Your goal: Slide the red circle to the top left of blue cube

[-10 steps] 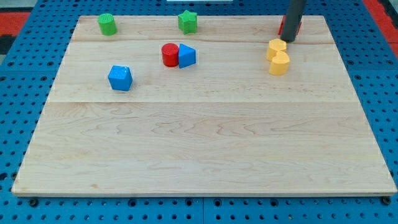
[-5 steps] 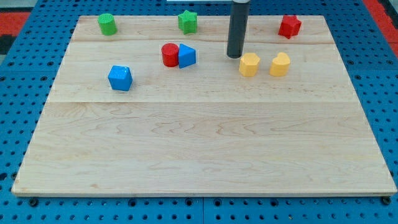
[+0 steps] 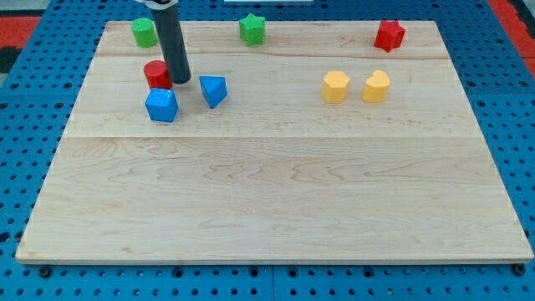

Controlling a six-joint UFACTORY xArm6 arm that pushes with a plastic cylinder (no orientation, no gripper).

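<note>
The red circle (image 3: 155,73) sits near the view's upper left, just above the blue cube (image 3: 161,105) and slightly to its left, nearly touching it. My tip (image 3: 180,80) stands right against the red circle's right side, above and to the right of the blue cube. The rod rises from there to the view's top edge.
A blue triangular block (image 3: 213,89) lies right of my tip. A green cylinder (image 3: 144,32) and a green star (image 3: 252,29) sit along the top. A red star-like block (image 3: 389,35) is at top right. Two yellow blocks (image 3: 335,86) (image 3: 376,85) lie at right.
My tip swept left from the board's upper right, pushing one yellow block left, then the red circle left to above the blue cube. The blue triangular block shifted left and down.
</note>
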